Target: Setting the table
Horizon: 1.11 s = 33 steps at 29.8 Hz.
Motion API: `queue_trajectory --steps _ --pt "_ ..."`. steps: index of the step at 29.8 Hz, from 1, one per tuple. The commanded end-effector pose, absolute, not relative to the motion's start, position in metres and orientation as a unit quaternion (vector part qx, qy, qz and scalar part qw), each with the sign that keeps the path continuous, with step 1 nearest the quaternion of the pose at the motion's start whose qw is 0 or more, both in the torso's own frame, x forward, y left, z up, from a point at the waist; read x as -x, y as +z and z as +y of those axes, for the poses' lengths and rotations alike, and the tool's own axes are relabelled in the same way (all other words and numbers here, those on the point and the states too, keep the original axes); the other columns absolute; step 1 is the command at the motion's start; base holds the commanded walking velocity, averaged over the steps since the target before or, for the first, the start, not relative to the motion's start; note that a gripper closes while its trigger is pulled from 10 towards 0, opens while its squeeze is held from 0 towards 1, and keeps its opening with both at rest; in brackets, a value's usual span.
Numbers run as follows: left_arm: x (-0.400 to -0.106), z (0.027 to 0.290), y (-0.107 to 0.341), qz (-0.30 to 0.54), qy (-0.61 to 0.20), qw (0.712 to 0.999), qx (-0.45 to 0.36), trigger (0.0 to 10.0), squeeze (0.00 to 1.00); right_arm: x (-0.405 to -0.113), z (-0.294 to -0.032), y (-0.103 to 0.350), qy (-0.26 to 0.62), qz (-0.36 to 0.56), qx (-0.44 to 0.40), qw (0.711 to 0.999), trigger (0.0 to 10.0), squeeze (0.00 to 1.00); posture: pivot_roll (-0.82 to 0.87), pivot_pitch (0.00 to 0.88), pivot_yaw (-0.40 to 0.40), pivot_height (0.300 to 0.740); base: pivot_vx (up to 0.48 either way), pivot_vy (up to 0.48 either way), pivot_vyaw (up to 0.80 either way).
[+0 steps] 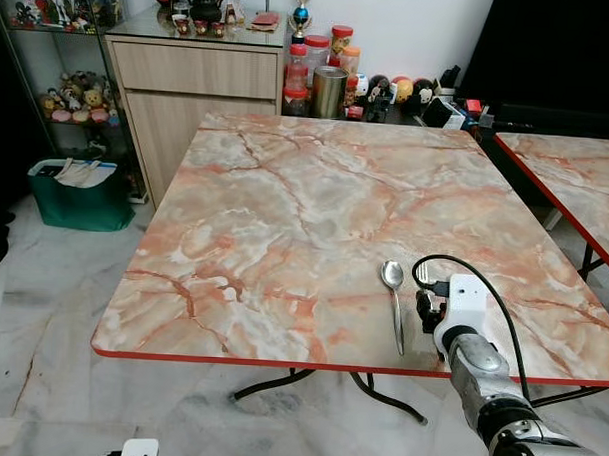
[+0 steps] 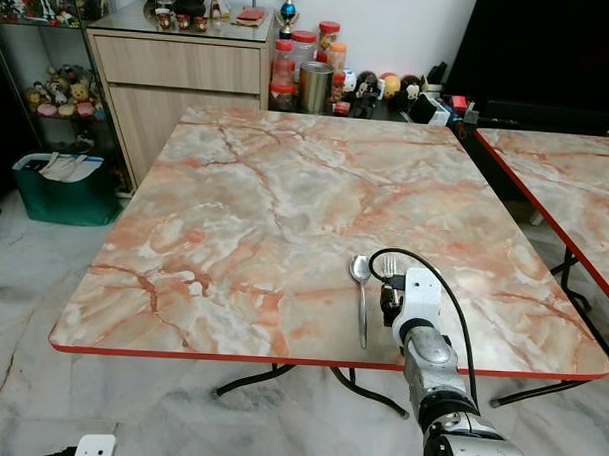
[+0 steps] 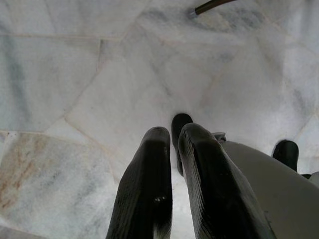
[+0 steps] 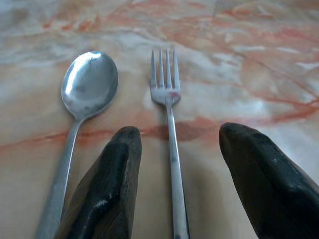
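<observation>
I am holding my right gripper [image 4: 174,174] low over the near edge of the marble table [image 1: 285,207], its two black fingers [image 4: 107,184] spread wide and gripping nothing. One fork [image 4: 168,119] is lying flat on the tabletop between them, tines pointing away from me, touching neither finger. One spoon [image 1: 393,296] is lying just beside it on my left, bowl up, its handle running back toward the table's red rim. My own white wrist housing and its black cable are partly hiding the fork in the head views. A second marble table [image 1: 576,177] is standing to my right, and a wooden cabinet [image 1: 194,94] and jars [image 1: 315,68] are sitting beyond the far edge. My left gripper [image 3: 174,189] is hanging over the pale floor [image 3: 99,89], fingers nearly together, empty.
</observation>
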State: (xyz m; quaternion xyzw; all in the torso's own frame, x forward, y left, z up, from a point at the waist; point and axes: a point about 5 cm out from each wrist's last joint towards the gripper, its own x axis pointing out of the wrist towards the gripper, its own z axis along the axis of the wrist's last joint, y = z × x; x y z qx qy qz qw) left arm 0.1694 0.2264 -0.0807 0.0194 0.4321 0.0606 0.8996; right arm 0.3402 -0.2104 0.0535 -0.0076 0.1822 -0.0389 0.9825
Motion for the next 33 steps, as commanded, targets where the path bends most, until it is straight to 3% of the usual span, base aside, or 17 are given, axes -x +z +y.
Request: queue_trajectory --steps 1,11,21,33 --pt "-0.167 0.227 -0.081 0.429 0.062 0.901 -0.019 10.0 0.00 -0.340 -0.208 0.053 -0.035 0.186 0.009 0.982 10.0 0.00 0.10 0.065 -0.090 0.740 0.000 0.000 0.00" --pt "-0.167 0.228 -0.081 0.428 0.061 0.902 -0.017 10.0 0.00 -0.339 -0.199 0.049 -0.021 0.186 -0.007 0.982 10.0 0.00 0.11 0.067 -0.090 0.740 0.000 0.000 0.00" --pt "-0.168 0.229 -0.080 0.426 0.061 0.902 -0.018 10.0 0.00 -0.342 -0.208 0.058 -0.051 0.152 -0.024 0.987 10.0 0.00 0.10 0.070 -0.081 0.740 0.000 0.000 0.00" --pt "-0.169 0.229 -0.080 0.426 0.059 0.903 -0.018 10.0 0.00 -0.336 -0.209 0.048 -0.052 0.175 -0.019 0.983 10.0 0.00 0.11 0.070 -0.082 0.740 0.000 0.000 0.00"
